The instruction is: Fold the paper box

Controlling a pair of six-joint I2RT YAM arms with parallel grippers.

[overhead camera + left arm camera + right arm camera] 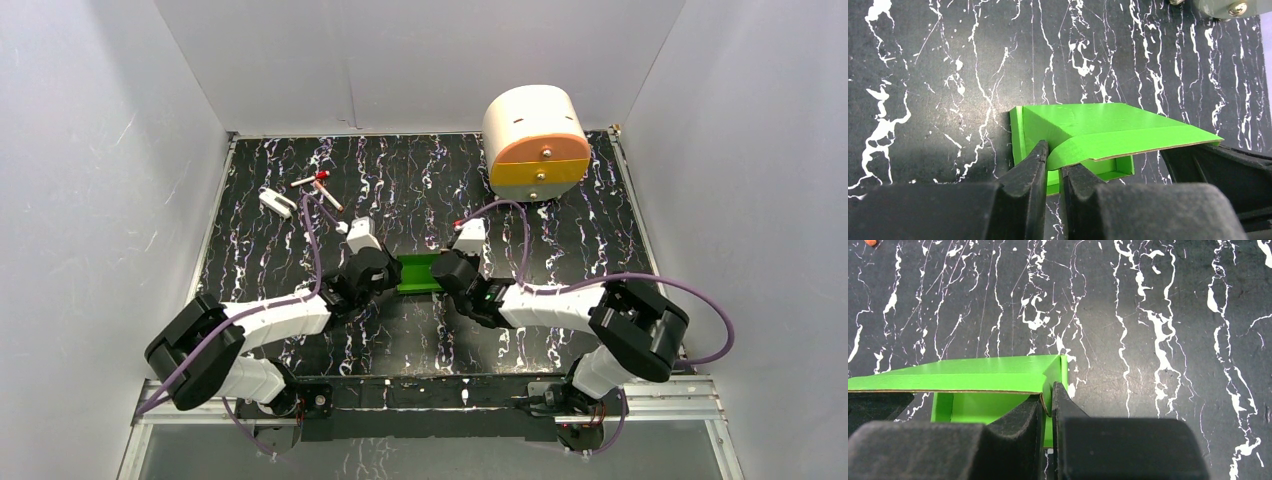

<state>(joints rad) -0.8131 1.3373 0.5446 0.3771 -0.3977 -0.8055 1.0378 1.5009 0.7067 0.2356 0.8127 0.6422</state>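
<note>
The paper box is bright green card, a small open tray with a lid flap, lying mid-table between my two grippers. My left gripper holds its left end. In the left wrist view the jaws stand nearly together, with the lid's curved side flap between them. My right gripper is at the right end. In the right wrist view its fingers pinch the side flap of the lid. The lid flap hangs slightly raised over the tray.
A cream-and-orange rounded drawer unit stands at the back right. Small white pieces and red-and-white sticks lie at the back left. White walls close in the black marbled table on three sides.
</note>
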